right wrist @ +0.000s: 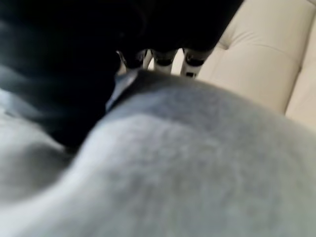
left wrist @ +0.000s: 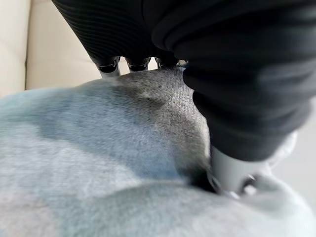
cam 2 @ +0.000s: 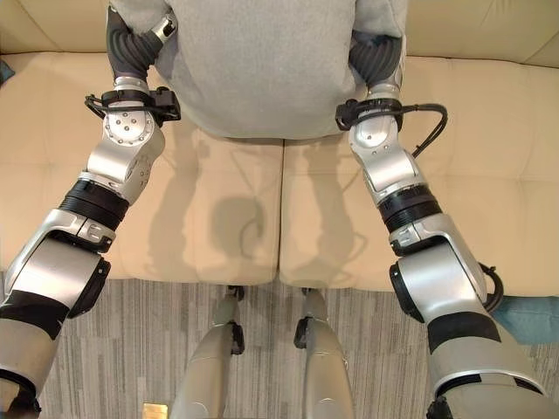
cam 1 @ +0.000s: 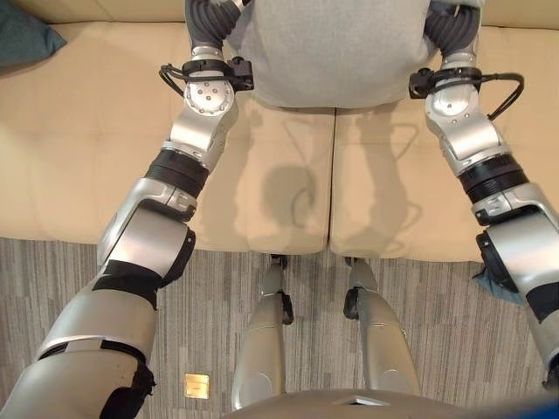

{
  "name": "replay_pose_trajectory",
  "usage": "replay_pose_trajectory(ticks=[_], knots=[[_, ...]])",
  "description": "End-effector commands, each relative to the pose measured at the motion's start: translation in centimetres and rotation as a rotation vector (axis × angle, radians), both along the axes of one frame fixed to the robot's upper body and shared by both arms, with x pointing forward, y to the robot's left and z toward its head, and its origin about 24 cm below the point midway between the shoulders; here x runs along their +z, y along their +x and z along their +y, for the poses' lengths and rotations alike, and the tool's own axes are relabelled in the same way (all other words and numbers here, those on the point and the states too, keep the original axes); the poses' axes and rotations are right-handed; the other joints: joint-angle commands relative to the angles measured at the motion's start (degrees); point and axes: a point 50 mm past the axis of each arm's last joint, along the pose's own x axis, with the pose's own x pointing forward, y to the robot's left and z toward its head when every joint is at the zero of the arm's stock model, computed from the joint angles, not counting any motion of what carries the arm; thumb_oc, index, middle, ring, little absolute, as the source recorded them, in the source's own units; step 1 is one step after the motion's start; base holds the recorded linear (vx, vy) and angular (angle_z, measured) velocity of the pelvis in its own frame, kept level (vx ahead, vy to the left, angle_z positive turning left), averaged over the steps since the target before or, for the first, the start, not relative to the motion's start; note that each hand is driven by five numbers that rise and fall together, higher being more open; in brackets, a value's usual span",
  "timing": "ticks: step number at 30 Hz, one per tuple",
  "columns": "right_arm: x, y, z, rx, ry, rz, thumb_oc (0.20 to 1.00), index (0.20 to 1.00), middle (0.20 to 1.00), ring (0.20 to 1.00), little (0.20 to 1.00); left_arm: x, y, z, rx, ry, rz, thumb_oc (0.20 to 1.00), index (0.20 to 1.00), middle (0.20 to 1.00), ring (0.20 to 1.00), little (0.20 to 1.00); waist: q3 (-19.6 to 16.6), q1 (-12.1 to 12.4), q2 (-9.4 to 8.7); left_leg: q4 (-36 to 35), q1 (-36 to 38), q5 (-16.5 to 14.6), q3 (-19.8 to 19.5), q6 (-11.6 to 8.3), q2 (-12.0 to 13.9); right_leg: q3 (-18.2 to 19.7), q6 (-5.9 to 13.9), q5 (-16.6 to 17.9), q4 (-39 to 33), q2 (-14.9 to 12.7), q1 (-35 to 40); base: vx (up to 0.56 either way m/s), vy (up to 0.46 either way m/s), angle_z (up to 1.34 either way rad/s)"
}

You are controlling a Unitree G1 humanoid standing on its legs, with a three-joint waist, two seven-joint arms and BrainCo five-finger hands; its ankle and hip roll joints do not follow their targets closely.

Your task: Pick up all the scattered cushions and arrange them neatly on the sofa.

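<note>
Both hands grip the grey cushion (cam 1: 332, 52), left hand (left wrist: 232, 173) and right hand (right wrist: 74, 98) at its sides; the robot should lower it level against the sofa (cam 1: 105, 157) backrest.

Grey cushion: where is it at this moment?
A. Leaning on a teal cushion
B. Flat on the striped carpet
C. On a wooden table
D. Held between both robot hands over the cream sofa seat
D: the grey cushion sits between the left hand and right hand, above the sofa.

A living room, by the look of it: a cream tufted sofa (cam 1: 87, 140), grey striped carpet (cam 1: 218, 297) underfoot, and cushions, one grey (cam 2: 262, 70), one teal (cam 1: 22, 44).
</note>
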Motion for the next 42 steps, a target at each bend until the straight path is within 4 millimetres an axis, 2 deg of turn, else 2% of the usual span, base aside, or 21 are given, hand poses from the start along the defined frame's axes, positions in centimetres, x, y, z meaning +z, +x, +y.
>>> replay_pose_trajectory(ticks=[1,8,16,17,20,24,26,27,28,29,30,31,32,33,34,35,36,37,38,39,42], knots=[[4.9,-0.8,3.4,-0.063,-0.211,-0.153,1.000,1.000,1.000,1.000,1.000,4.4,-0.7,-0.3,0.089,0.102,-0.133,1.000,1.000,1.000,1.000,1.000,-2.9,2.0,-2.33,0.0,0.7,-3.4,-1.5,-4.59,-0.1,2.2,8.50,-2.3,0.6,-2.5,0.1,0.03,-0.008,-0.02],[8.8,-1.1,2.0,-0.237,-0.352,-0.181,1.000,1.000,1.000,1.000,1.000,6.9,-0.8,2.4,0.191,0.119,-0.137,1.000,1.000,1.000,1.000,1.000,-4.8,2.6,-2.18,0.0,1.4,-3.7,-1.7,-4.70,-0.3,2.0,8.55,-2.5,0.5,-2.5,0.8,0.03,-0.006,-0.03],[9.1,-1.0,-4.7,-0.453,-0.310,-0.059,1.000,1.000,1.000,1.000,1.000,7.9,-1.8,8.9,0.387,0.075,-0.101,1.000,1.000,1.000,1.000,1.000,-6.4,3.0,-2.34,0.0,2.5,-3.9,-1.7,-4.74,-0.6,1.9,8.57,-2.5,0.3,-2.4,2.1,0.00,-0.001,0.01],[9.2,-1.4,-6.5,-0.499,-0.314,-0.045,1.000,1.000,1.000,1.000,1.000,8.0,-2.4,10.6,0.435,0.100,-0.098,1.000,1.000,1.000,1.000,1.000,-6.7,3.1,-2.25,0.0,2.6,-3.9,-1.7,-4.72,-0.6,1.8,8.57,-2.6,0.3,-2.4,2.3,0.00,0.000,0.00],[8.6,-2.1,-9.0,-0.542,-0.296,-0.034,1.000,1.000,1.000,1.000,1.000,7.4,-3.5,13.2,0.484,0.104,-0.102,1.000,1.000,1.000,1.000,1.000,-7.0,3.3,-2.19,0.0,2.7,-4.1,-1.7,-4.71,-0.6,1.8,8.44,-2.6,0.3,-2.4,2.4,0.00,0.000,0.00],[6.4,-3.1,-12.0,-0.585,-0.313,-0.016,1.000,1.000,1.000,1.000,1.000,4.4,-4.7,15.7,0.507,0.134,-0.068,1.000,1.000,1.000,1.000,1.000,-7.9,3.2,-2.06,0.0,3.6,-4.4,-1.6,-4.63,-0.5,1.6,8.24,-3.0,0.3,-2.4,3.4,0.02,0.004,0.01],[4.6,-3.7,-13.4,-0.596,-0.338,0.004,1.000,1.000,1.000,1.000,1.000,1.6,-5.4,17.0,0.519,0.165,-0.017,1.000,1.000,1.000,1.000,1.000,-8.5,3.0,-2.16,0.0,4.8,-4.9,-1.5,-4.50,-0.3,1.5,8.13,-3.4,0.3,-2.3,4.5,0.07,-0.008,0.02],[0.4,-5.0,-15.9,-0.600,-0.334,0.070,1.000,1.000,1.000,1.000,1.000,-3.2,-6.6,18.6,0.525,0.172,0.073,1.000,1.000,1.000,1.000,1.000,-9.3,2.8,-2.38,0.0,7.2,-5.7,-1.4,-4.35,-0.3,1.3,7.95,-4.2,0.3,-2.3,7.1,0.08,-0.021,0.03],[0.1,-5.0,-15.9,-0.599,-0.335,0.076,1.000,1.000,1.000,1.000,1.000,-3.4,-6.7,18.6,0.526,0.175,0.078,1.000,1.000,1.000,1.000,1.000,-9.5,2.7,-2.44,0.0,7.3,-5.8,-1.4,-4.35,-0.3,1.2,7.95,-4.2,0.3,-2.3,7.3,0.08,-0.028,0.04],[-1.4,-5.5,-16.4,-0.595,-0.327,0.098,1.000,1.000,1.000,1.000,1.000,-5.1,-7.2,19.1,0.528,0.175,0.116,1.000,1.000,1.000,1.000,1.000,-9.8,2.6,-2.61,0.0,8.2,-6.0,-1.3,-4.36,-0.1,1.1,7.88,-4.5,0.3,-2.3,8.3,0.09,-0.038,0.06],[-7.1,-7.3,-18.5,-0.568,-0.311,0.243,1.000,1.000,1.000,1.000,1.000,-11.1,-9.5,20.3,0.532,0.185,0.267,1.000,1.000,1.000,1.000,1.000,-10.2,2.3,-3.34,0.0,11.4,-7.0,-1.2,-4.18,0.0,0.8,7.77,-5.4,0.3,-2.4,11.7,0.14,-0.060,0.05],[-11.6,-8.7,-19.0,-0.505,-0.273,0.371,1.000,1.000,1.000,1.000,1.000,-15.3,-11.0,20.5,0.512,0.178,0.394,1.000,1.000,1.000,1.000,1.000,-10.2,2.2,-3.88,0.0,14.1,-7.4,-1.1,-4.13,0.2,0.5,7.77,-6.0,0.3,-2.4,14.6,0.10,-0.045,0.05],[-11.6,-8.8,-19.0,-0.505,-0.273,0.372,1.000,1.000,1.000,1.000,1.000,-15.3,-11.1,20.5,0.512,0.180,0.395,1.000,1.000,1.000,1.000,1.000,-10.2,2.2,-3.97,0.0,14.0,-7.2,-1.1,-4.07,0.1,0.4,7.77,-5.8,0.3,-2.5,14.5,0.10,-0.061,0.00],[-17.4,-11.2,-18.9,-0.382,-0.261,0.580,1.000,1.000,1.000,1.000,1.000,-22.4,-14.1,19.9,0.444,0.128,0.621,1.000,1.000,1.000,1.000,1.000,-9.9,2.2,-4.66,0.0,18.2,-8.1,-0.9,-3.95,0.7,-0.1,7.91,-6.8,0.3,-2.7,19.0,0.04,-0.035,-0.03],[-17.4,-11.2,-19.0,-0.382,-0.261,0.581,1.000,1.000,1.000,1.000,1.000,-22.4,-14.1,19.9,0.443,0.129,0.622,1.000,1.000,1.000,1.000,1.000,-9.9,2.1,-4.73,0.0,18.1,-7.9,-1.0,-3.89,0.5,-0.2,7.91,-6.7,0.3,-2.9,18.9,0.08,-0.048,0.01],[-21.5,-12.8,-18.7,-0.312,-0.241,0.725,1.000,1.000,1.000,1.000,1.000,-27.2,-16.6,19.2,0.398,0.157,0.817,1.000,1.000,1.000,1.000,1.000,-9.6,2.2,-4.93,0.0,21.3,-8.7,-0.8,-3.61,0.7,-0.2,7.90,-7.6,0.3,-2.7,22.2,0.03,-0.010,0.07],[-22.7,-13.4,-18.6,-0.289,-0.240,0.780,1.000,1.000,1.000,1.000,1.000,-28.7,-17.6,19.0,0.378,0.156,0.888,1.000,1.000,1.000,1.000,1.000,-9.9,2.2,-5.08,0.0,21.9,-8.5,-0.8,-3.34,0.6,-0.5,7.82,-7.6,0.3,-2.7,22.9,0.07,-0.008,0.08],[-26.2,-14.8,-18.2,-0.255,-0.203,0.908,1.000,1.000,1.000,1.000,1.000,-33.1,-20.4,18.4,0.360,0.108,1.075,1.000,1.000,1.000,1.000,1.000,-10.1,2.3,-5.04,0.0,24.8,-9.2,-0.4,-3.14,0.7,-0.8,7.66,-8.5,0.3,-2.5,25.9,0.04,0.004,0.15],[-26.2,-14.8,-18.2,-0.255,-0.202,0.908,1.000,1.000,1.000,1.000,1.000,-33.1,-20.4,18.4,0.360,0.108,1.074,1.000,1.000,1.000,1.000,1.000,-10.1,2.3,-5.10,0.0,24.7,-9.0,-0.5,-3.09,0.6,-0.8,7.67,-8.4,0.3,-2.6,25.8,0.01,0.013,0.09],[-29.0,-15.7,-17.5,-0.224,-0.199,1.017,1.000,1.000,1.000,1.000,1.000,-36.4,-22.8,17.6,0.340,0.067,1.231,1.000,1.000,1.000,1.000,1.000,-10.5,2.5,-5.16,0.0,26.7,-9.5,-0.2,-2.78,0.6,-1.0,7.41,-8.9,0.3,-2.3,28.0,0.00,0.012,0.12],[-34.6,-18.3,-15.7,-0.165,-0.171,1.253,1.000,1.000,1.000,1.000,1.000,-42.0,-28.4,15.4,0.317,-0.071,1.531,1.000,1.000,1.000,1.000,1.000,-11.6,3.1,-5.37,0.0,31.3,-10.5,0.1,-2.27,0.8,-1.2,6.96,-10.2,0.3,-1.8,32.7,0.02,-0.001,-0.01]])
